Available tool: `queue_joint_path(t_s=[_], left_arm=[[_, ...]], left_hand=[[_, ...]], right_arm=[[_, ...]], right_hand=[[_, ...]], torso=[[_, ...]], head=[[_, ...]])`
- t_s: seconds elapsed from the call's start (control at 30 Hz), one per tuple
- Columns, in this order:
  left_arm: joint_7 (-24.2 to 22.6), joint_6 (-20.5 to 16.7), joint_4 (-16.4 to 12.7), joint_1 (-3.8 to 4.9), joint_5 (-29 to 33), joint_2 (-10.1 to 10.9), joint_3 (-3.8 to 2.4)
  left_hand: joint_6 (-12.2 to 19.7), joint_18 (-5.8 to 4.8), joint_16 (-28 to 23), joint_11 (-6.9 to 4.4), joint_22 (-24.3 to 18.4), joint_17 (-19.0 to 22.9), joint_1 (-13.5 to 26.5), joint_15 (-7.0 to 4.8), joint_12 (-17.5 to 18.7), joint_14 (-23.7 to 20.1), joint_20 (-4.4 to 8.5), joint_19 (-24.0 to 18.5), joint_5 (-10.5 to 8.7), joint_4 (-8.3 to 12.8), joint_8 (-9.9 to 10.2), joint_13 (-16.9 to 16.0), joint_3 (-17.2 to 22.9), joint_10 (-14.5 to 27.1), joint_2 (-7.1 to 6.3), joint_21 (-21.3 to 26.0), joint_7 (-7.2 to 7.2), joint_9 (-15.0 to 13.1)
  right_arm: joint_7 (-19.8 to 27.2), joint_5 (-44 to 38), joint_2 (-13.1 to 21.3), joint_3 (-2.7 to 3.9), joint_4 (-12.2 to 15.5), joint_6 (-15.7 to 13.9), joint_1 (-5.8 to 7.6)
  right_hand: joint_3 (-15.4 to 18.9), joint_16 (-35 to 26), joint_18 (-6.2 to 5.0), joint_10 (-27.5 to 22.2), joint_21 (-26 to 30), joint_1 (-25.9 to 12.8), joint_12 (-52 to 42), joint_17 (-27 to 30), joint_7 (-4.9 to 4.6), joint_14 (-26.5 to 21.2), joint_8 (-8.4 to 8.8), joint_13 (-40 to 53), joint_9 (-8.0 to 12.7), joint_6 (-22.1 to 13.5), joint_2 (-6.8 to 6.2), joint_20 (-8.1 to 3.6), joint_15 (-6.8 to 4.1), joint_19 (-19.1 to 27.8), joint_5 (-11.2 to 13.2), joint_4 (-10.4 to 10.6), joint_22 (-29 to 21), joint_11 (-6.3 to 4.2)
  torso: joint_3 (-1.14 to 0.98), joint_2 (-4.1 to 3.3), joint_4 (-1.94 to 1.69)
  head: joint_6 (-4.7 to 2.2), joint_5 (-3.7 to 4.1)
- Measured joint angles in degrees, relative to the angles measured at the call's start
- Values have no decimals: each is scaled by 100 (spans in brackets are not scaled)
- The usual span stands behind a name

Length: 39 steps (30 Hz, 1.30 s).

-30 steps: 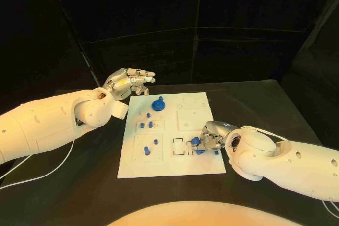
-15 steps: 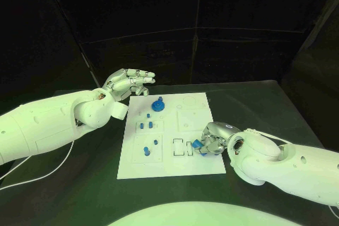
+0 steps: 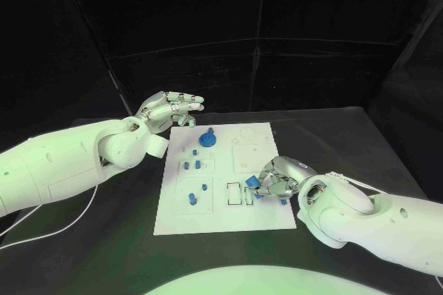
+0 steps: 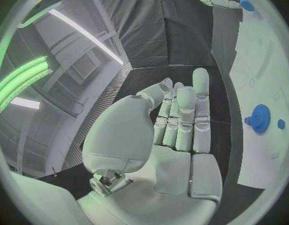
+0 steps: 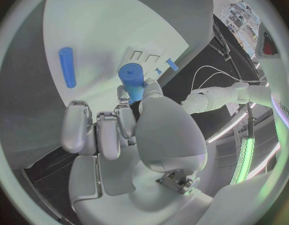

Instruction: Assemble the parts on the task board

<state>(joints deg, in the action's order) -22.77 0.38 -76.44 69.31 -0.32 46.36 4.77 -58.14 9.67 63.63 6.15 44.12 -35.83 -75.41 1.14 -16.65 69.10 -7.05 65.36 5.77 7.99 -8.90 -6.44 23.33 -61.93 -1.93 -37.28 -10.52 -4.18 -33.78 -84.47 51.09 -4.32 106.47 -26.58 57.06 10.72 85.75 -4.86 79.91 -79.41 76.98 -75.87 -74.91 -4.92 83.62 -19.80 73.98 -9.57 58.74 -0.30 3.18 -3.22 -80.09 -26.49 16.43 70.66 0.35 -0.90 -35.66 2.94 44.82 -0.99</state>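
Head view shows the task board (image 3: 226,208) partly filled, by my reading: a blue gear-like part (image 3: 208,139) stands near its far end, several small blue parts (image 3: 192,163) sit in the left column, and at least one rectangular slot (image 3: 233,193) beside the right hand's fingers looks unfilled, so assembly seems somewhere in the middle with more insertions left. The right hand (image 3: 273,183) hovers over the near right part of the board with its fingers curled around a blue cylindrical part (image 5: 131,83); in the right wrist view the part pokes out past the fingertips, pinched between the thumb and the other fingers, its free end towards the board. A blue peg (image 5: 67,67) lies loose on the board beyond those fingertips, apart from them. The left hand (image 3: 169,109) is raised off the board's far left corner, fingers straight and close together, holding nothing; the gear-like part lies off to the side of its fingers, untouched.
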Motion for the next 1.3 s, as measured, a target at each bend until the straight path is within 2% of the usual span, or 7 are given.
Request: queue_joint_path(t_s=[0.07, 0.2, 0.27, 0.47, 0.73, 1.03, 1.3], left_arm=[[1, 3, 0, 0, 0, -3, 0], [3, 6, 0, 0, 0, -8, 0], [4, 7, 0, 0, -1, -12, 0], [6, 12, -1, 0, -1, -26, 0], [8, 15, 5, 5, -1, -41, 1], [11, 20, 9, 5, -2, -57, 1], [13, 21, 11, 6, -17, -58, 1]], left_hand=[[0, 0, 0, 0, 0, 0, 0, 0, 0, 0, 0, 0, 0, 0, 0, 0, 0, 0, 0, 0, 0, 0], [0, 0, 0, -20, 0, 18, 0, 21, 0, -21, 0, 0, 0, 0, 0, 0, 0, 20, 0, 0, 0, 0], [0, 0, 0, -20, 0, 18, 0, 21, 0, -21, 0, 0, 0, 0, 0, 0, 0, 20, 0, 0, 0, 0], [21, 0, -22, 0, -9, 24, 57, 21, -22, -21, -17, -17, 0, -25, 0, -5, -25, 41, -1, 20, 20, -1], [20, 0, -22, 0, -9, 24, 57, 22, -22, -21, -17, -17, 0, -25, 0, -5, -25, 41, -1, 21, 20, -1], [32, 0, -22, 0, -15, 26, 57, 36, -22, -35, -17, -17, 0, -35, 0, -5, -35, 41, -1, 21, 8, -1], [41, 0, -22, 21, -24, 36, 117, 42, -44, -41, -17, -17, 0, -64, 0, -9, -64, 62, 5, 21, -1, -1]], right_arm=[[30, 44, -28, 0, 1, -65, 0], [66, 126, -128, 0, -29, -97, 0], [74, 175, -199, 0, -73, -78, 1], [70, 293, -369, 0, -170, 79, 1], [38, 442, -514, 0, -273, 340, 1], [-23, 570, -638, 0, -386, 421, 2], [-41, 628, -794, 0, -517, 414, 3]], right_hand=[[0, 0, 0, 15, 0, -8, 0, 0, 0, 0, 2, 4, 0, 0, 8, 0, 0, 0, 0, 0, 5, 15], [54, 0, -1, 17, 0, -121, 0, 0, -18, 21, 5, 15, -3, 20, 114, -20, -19, -20, 45, 40, 11, 14], [127, 0, 0, 48, 0, -261, 0, 0, -9, 21, 5, 26, -165, 78, 187, -20, -19, -20, 206, 19, 13, -18], [229, 0, -1, 66, -21, -433, 23, 0, 78, 34, 5, 0, -244, 182, 243, -41, -31, -41, 366, 27, 37, -35], [285, 0, -1, 122, -43, -538, 17, 1, 90, 28, -50, 68, -325, 277, 348, -62, -52, -62, 410, 25, 65, -91], [309, 0, -1, 138, -44, -561, -1, 1, 152, 41, -63, 99, -366, 339, 371, -62, -79, -62, 420, 17, 65, -107], [315, 0, -1, 138, -44, -561, -1, 1, 164, 41, -62, 104, -366, 350, 371, -62, -79, -62, 420, 23, 69, -106]], torso=[[-1, -2, 0], [-1, -5, 0], [-1, -7, 0], [3, -12, -9], [2, -9, -6], [-4, -8, -2], [-4, -8, -2]], head=[[-2, -3], [-2, -7], [-2, -7], [19, 1], [46, -22], [52, -29], [55, -23]])
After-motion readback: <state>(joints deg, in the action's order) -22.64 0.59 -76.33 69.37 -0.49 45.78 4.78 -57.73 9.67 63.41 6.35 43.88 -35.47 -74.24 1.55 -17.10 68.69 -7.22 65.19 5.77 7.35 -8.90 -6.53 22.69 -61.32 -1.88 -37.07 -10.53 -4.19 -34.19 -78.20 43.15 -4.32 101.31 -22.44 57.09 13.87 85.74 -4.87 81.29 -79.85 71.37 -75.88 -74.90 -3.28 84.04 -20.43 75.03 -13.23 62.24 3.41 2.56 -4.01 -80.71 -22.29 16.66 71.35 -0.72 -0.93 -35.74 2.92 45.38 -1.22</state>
